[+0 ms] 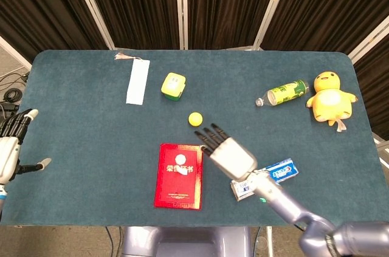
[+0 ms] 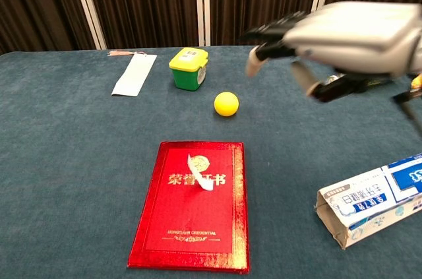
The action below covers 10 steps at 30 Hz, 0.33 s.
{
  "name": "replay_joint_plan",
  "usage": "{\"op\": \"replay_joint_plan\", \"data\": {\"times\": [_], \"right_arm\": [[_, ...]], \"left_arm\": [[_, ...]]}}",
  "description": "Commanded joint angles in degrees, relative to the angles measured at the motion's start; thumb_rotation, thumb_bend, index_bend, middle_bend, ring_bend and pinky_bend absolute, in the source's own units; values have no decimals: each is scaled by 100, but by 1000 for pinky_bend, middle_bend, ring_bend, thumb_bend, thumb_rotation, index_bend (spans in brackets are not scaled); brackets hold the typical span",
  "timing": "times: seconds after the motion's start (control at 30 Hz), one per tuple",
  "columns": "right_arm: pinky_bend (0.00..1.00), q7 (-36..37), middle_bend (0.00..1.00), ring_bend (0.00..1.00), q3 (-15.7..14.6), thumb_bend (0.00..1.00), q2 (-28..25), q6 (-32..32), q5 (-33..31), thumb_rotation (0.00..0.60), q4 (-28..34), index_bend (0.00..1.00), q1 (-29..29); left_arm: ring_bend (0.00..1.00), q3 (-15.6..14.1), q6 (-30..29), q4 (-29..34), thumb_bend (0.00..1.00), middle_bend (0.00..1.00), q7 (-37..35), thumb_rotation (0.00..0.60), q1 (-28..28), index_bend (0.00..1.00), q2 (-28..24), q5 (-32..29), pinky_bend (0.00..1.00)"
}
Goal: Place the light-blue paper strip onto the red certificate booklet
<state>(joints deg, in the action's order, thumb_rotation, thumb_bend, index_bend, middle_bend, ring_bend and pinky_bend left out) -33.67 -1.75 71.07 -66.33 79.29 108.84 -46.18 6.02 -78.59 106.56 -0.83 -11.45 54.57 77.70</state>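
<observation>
- Head view: my right hand hangs above the table just right of the red certificate booklet, fingers spread and straight, holding nothing.
- A small pale scrap, which I take to be the light-blue paper strip, lies on the upper middle of the booklet's cover, so I judge the placing itself done; what is left is to clear away cleanly.
- To do that well I should lift the hand straight up and back toward my own side, keeping the fingers apart so nothing brushes the strip, and steering clear of the yellow ball just beyond the fingertips and the toothpaste box under my forearm.
- My left hand sits off the table's left edge, fingers extended, empty.
- Chest view: the right hand is raised high over the table, open and well apart from the booklet.
- The strip curls up slightly from the cover, so any draught or touch could shift it.
- Gold Chinese characters run across the booklet's middle, and a smaller gold line lower down appears to read "HONORARY CREDENTIAL".
- The toothpaste box carries blue-and-white print I cannot read; the label on the green-and-yellow tub is too small to make out.
</observation>
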Motion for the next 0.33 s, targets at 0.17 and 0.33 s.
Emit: {"op": "replay_joint_plan", "data": {"times": [0.17,0.33], "right_arm": [[0,1120,0,0,-385,6,-529,-1888,702,600,64,37,1552],[0,1870,0,0,-542,0,-651,-2607,946,600,-182,2,2263]], "left_arm": [[0,-225,-189,-151,0,0,-114,600,202,0,62,342,0],[0,-367,-419,-387,0,0,-251,600,379,0,161,599,0]]}}
